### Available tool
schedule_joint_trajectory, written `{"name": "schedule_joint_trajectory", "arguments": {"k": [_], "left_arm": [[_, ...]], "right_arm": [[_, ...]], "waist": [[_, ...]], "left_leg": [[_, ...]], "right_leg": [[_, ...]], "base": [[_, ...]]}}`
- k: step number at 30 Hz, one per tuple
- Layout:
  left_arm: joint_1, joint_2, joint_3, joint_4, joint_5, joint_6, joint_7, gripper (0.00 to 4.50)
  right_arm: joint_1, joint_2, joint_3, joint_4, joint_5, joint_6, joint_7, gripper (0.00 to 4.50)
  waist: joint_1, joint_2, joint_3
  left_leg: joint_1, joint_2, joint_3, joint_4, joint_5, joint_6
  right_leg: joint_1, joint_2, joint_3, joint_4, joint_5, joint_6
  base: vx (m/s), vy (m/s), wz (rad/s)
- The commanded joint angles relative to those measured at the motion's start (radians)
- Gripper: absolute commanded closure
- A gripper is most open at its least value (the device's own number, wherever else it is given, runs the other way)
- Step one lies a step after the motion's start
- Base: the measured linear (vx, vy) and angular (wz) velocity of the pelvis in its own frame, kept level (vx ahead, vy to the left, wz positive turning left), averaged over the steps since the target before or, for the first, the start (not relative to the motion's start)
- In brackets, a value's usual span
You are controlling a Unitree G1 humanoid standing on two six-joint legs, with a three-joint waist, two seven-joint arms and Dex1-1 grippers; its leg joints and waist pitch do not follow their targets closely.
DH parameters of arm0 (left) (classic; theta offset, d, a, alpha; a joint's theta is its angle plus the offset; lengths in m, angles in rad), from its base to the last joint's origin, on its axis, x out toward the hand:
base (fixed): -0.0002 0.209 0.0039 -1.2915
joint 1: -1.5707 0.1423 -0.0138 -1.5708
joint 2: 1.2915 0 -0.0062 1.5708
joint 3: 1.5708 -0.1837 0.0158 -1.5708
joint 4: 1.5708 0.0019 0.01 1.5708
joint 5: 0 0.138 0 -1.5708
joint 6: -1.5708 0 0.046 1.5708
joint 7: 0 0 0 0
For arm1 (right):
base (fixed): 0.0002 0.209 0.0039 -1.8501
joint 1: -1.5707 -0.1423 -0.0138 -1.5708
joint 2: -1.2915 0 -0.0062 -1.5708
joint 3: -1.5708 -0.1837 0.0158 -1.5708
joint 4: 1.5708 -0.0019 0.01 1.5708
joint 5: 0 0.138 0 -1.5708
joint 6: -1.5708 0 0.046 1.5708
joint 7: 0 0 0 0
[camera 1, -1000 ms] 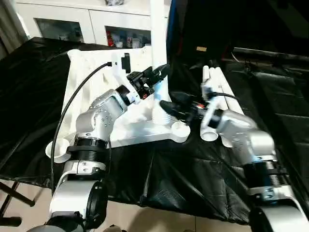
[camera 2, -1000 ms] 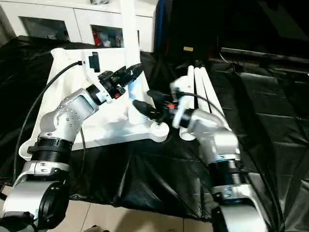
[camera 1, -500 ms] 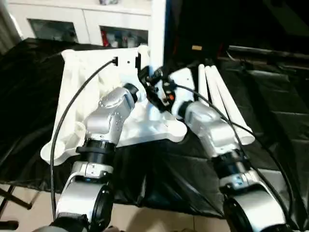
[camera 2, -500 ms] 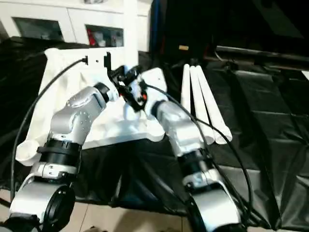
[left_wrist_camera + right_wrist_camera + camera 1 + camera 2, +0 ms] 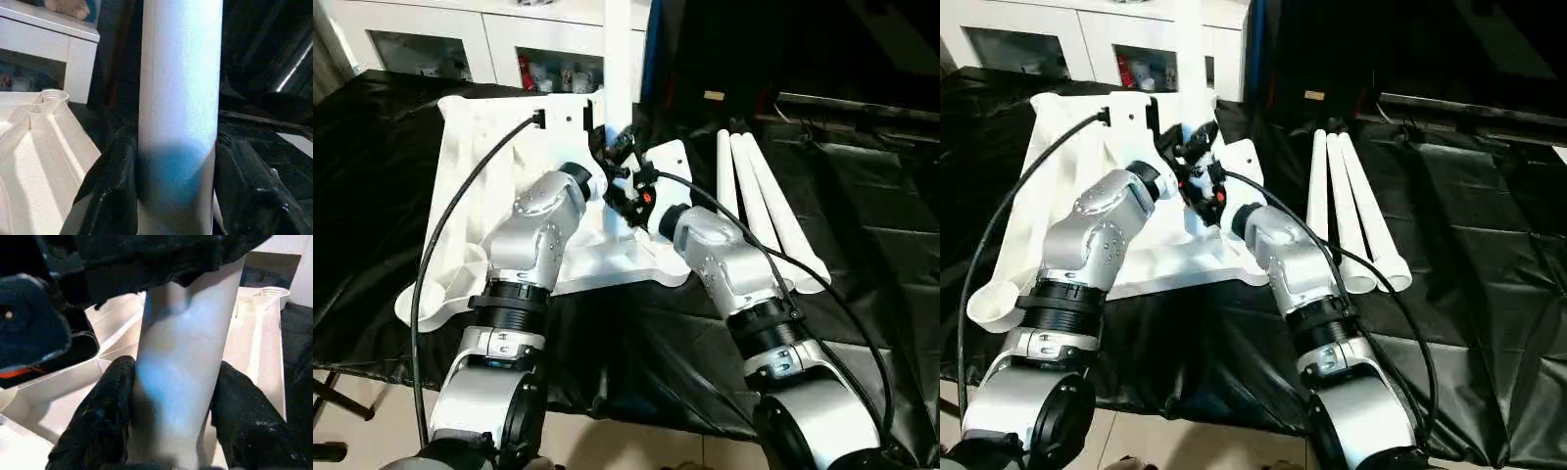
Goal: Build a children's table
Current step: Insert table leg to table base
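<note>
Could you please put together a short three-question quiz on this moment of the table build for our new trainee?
1. True or false: both the left hand and the right hand are shut on the upright white round tube leg.
2. How many white round tube legs lie loose on the black cloth to the robot's right? A) two B) three C) four
3. Fill in: the upright leg stands on the white plastic rectangular ______ with the raised rim.

Key: 1 true; 2 B; 3 tabletop.
</note>
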Motion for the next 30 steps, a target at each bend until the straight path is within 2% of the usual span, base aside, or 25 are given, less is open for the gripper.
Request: {"name": "schedule_joint_trajectory", "arguments": {"k": [1,2,4,6,9,12,13,16,17,18,19,20,23,24,26,27,30], "left_arm": [[-0.018,0.010,0.003,-0.023,-0.011,0.015,-0.006,2.61],[-0.018,0.010,0.003,-0.025,-0.013,0.022,-0.009,2.26],[-0.017,0.011,-0.002,-0.029,-0.016,0.033,-0.018,2.26],[-0.014,0.008,-0.002,-0.035,-0.026,0.040,-0.035,1.88],[-0.017,0.002,0.015,-0.028,-0.065,0.036,-0.073,1.81],[-0.025,0.015,0.065,-0.029,-0.206,0.118,-0.212,1.51],[-0.024,0.024,0.067,-0.032,-0.228,0.135,-0.246,1.44],[-0.021,0.057,0.077,-0.043,-0.306,0.209,-0.364,1.44],[-0.020,0.059,0.077,-0.044,-0.311,0.214,-0.372,1.44],[-0.015,0.086,0.081,-0.059,-0.367,0.278,-0.463,1.44],[-0.014,0.096,0.081,-0.064,-0.384,0.300,-0.490,1.44],[-0.011,0.106,0.079,-0.072,-0.406,0.317,-0.538,1.44],[-0.012,0.130,0.093,-0.087,-0.493,0.395,-0.637,1.44],[-0.013,0.135,0.097,-0.092,-0.517,0.415,-0.657,1.44],[-0.011,0.148,0.086,-0.100,-0.534,0.440,-0.691,1.62],[0.000,0.174,0.045,-0.120,-0.526,0.450,-0.750,1.72],[0.007,0.187,0.025,-0.130,-0.527,0.460,-0.785,1.82]], "right_arm": [[-0.014,-0.007,-0.016,0.014,0.006,0.002,0.010,2.49],[-0.016,-0.008,-0.017,0.017,0.009,-0.003,0.017,2.53],[-0.017,-0.010,-0.019,0.019,0.015,-0.011,0.030,2.53],[-0.015,-0.015,-0.024,0.012,0.037,-0.017,0.066,2.56],[-0.001,-0.031,-0.027,-0.012,0.071,-0.013,0.135,2.56],[0.042,-0.065,-0.031,-0.092,0.146,0.014,0.288,2.57],[0.053,-0.074,-0.031,-0.111,0.163,0.022,0.321,2.57],[0.095,-0.103,-0.034,-0.187,0.237,0.071,0.441,2.57],[0.097,-0.105,-0.034,-0.190,0.241,0.074,0.447,2.57],[0.122,-0.130,-0.038,-0.238,0.301,0.127,0.526,2.57],[0.131,-0.139,-0.040,-0.253,0.322,0.147,0.553,2.57],[0.141,-0.155,-0.035,-0.271,0.343,0.164,0.590,2.57],[0.177,-0.219,0.002,-0.328,0.396,0.236,0.714,2.57],[0.185,-0.233,0.012,-0.339,0.404,0.253,0.739,2.57],[0.194,-0.247,0.020,-0.353,0.411,0.268,0.764,2.57],[0.204,-0.264,0.033,-0.368,0.421,0.290,0.794,2.57],[0.211,-0.275,0.040,-0.381,0.426,0.308,0.806,2.57]], "waist": [[0.002,0.007,-0.077],[0.001,0.007,-0.077],[0.001,0.006,-0.078],[0.002,0.008,-0.078],[0.003,0.009,-0.078],[0.006,0.005,-0.078],[0.008,0.005,-0.079],[0.009,0.007,-0.076],[0.009,0.007,-0.075],[0.009,0.008,-0.076],[0.009,0.008,-0.076],[0.009,0.014,-0.075],[0.008,0.011,-0.075],[0.009,0.016,-0.075],[0.010,0.013,-0.073],[0.009,0.014,-0.072],[0.010,0.018,-0.071]], "left_leg": [[0.016,0.030,-0.013,-0.056,-0.020,0.060],[0.016,0.030,-0.013,-0.056,-0.018,0.059],[0.016,0.029,-0.013,-0.055,-0.014,0.059],[0.016,0.029,-0.013,-0.054,-0.010,0.064],[0.015,0.029,-0.014,-0.054,-0.010,0.072],[0.015,0.027,-0.012,-0.052,-0.011,0.083],[0.015,0.027,-0.012,-0.051,-0.008,0.090],[0.015,0.028,-0.012,-0.053,-0.028,0.094],[0.016,0.029,-0.012,-0.054,-0.034,0.093],[0.016,0.029,-0.013,-0.053,-0.038,0.092],[0.017,0.029,-0.013,-0.054,-0.034,0.091],[0.017,0.030,-0.014,-0.054,-0.036,0.090],[0.016,0.029,-0.014,-0.054,-0.050,0.079],[0.017,0.028,-0.014,-0.054,-0.051,0.075],[0.017,0.029,-0.014,-0.055,-0.070,0.067],[0.016,0.028,-0.015,-0.057,-0.077,0.061],[0.019,0.031,-0.016,-0.058,-0.082,0.047]], "right_leg": [[0.068,-0.059,0.044,-0.048,0.126,-0.265],[0.068,-0.059,0.044,-0.048,0.127,-0.265],[0.069,-0.058,0.044,-0.046,0.138,-0.268],[0.069,-0.058,0.043,-0.046,0.148,-0.270],[0.071,-0.060,0.043,-0.046,0.157,-0.276],[0.073,-0.058,0.043,-0.043,0.178,-0.289],[0.073,-0.058,0.043,-0.042,0.184,-0.293],[0.072,-0.059,0.042,-0.046,0.146,-0.299],[0.073,-0.058,0.042,-0.047,0.135,-0.297],[0.072,-0.058,0.041,-0.046,0.127,-0.298],[0.073,-0.057,0.041,-0.046,0.128,-0.301],[0.070,-0.057,0.041,-0.045,0.127,-0.304],[0.073,-0.057,0.040,-0.049,0.112,-0.308],[0.074,-0.057,0.040,-0.048,0.108,-0.308],[0.073,-0.057,0.040,-0.052,0.083,-0.307],[0.074,-0.058,0.039,-0.055,0.061,-0.300],[0.073,-0.059,0.040,-0.057,0.035,-0.293]], "base": [[0.000,0.000,0.00],[0.000,0.000,0.00],[0.000,0.000,0.00],[0.000,0.000,0.00],[0.000,0.000,0.00],[0.000,0.000,0.00],[0.000,0.000,0.00],[0.000,0.000,0.00],[0.000,0.000,0.00],[0.000,0.000,0.00],[0.000,0.000,0.00],[0.000,0.000,0.00],[0.000,0.000,0.00],[0.000,0.000,0.00],[0.000,0.000,0.00],[0.000,0.000,0.00],[0.000,0.000,0.00]]}}
